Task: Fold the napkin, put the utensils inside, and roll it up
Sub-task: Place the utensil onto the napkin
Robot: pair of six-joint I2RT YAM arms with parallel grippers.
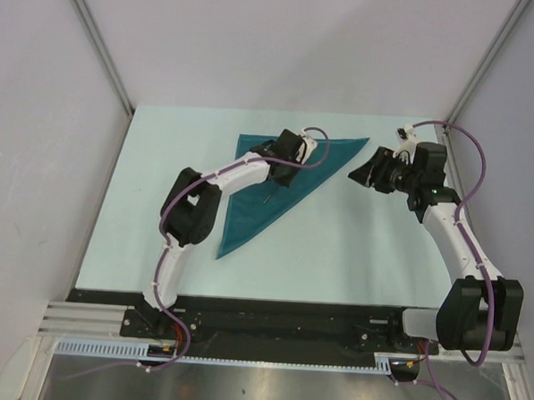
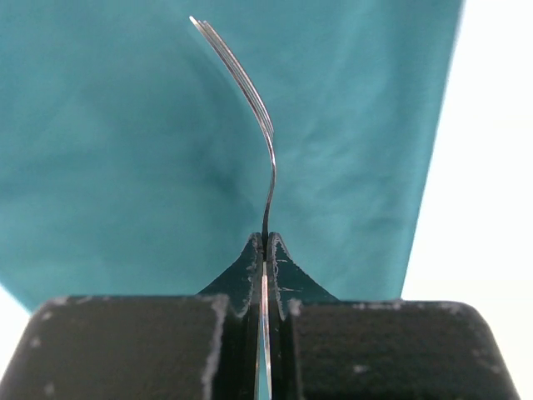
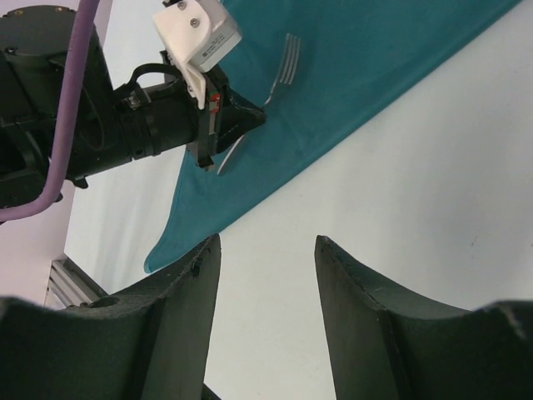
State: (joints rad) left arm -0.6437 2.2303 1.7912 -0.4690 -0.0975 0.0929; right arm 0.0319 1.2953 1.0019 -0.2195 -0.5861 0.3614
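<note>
Napkin [image 1: 248, 212]: laid flat on the table [image 1: 354, 249], centre to far, one edge along the far side, one corner drawn out near-left.
Left gripper [image 2: 265, 246]: set above the napkin's far half.
Fork [image 2: 268, 142]: clamped between that gripper's jaws, tines out over the napkin.
Right gripper [image 3: 266, 240]: placed right of the napkin, over bare table, apart from the cloth.

The left hand [image 3: 252, 117] grips a fork [image 3: 286, 65] over the napkin [image 3: 375, 75].

No readable text, apparently (nor numbers)
</note>
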